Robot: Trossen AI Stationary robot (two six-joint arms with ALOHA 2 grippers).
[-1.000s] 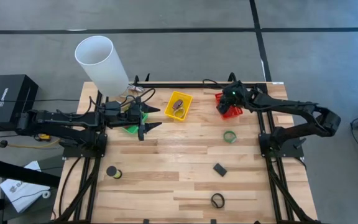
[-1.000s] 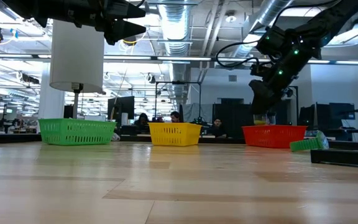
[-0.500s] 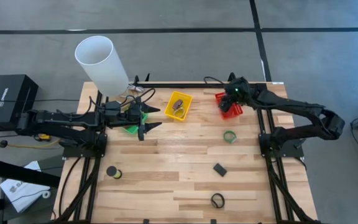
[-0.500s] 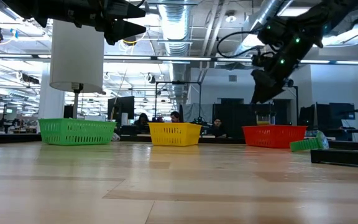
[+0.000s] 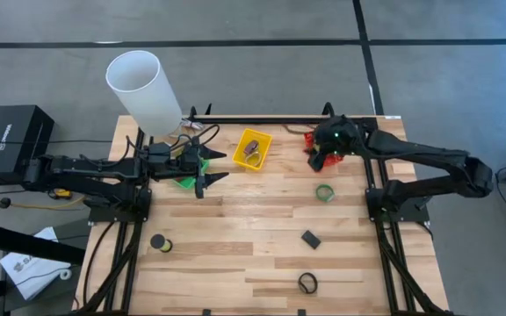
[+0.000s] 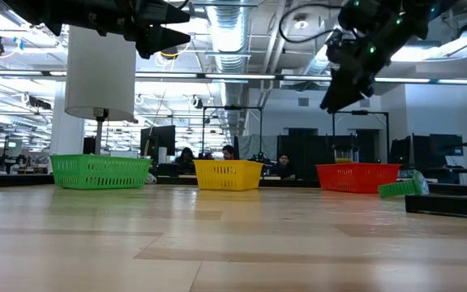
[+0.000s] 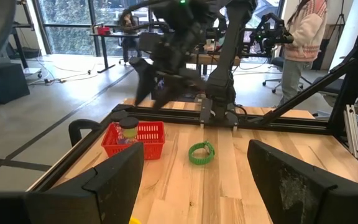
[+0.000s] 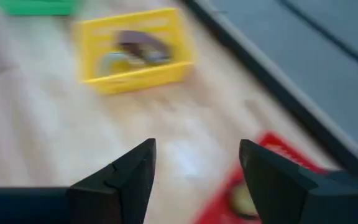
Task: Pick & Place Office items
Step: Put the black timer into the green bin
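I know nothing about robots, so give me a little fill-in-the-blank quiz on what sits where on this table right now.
1. The right gripper hangs open above the ___ basket.
2. The left gripper waits, open, beside the ___ basket.
3. The ring on the wood nearest the red basket is ___ in colour.
4. The basket standing between the other two is ___.

Missing words: red; green; green; yellow

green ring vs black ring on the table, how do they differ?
The green ring is bright green; the black ring is black. The green ring lies near the red basket, on the right arm's side; the black ring lies much farther from the baskets, near the opposite table edge. The right gripper, open, hangs closer to the green ring than to the black ring. Both lie free on the wood, untouched.
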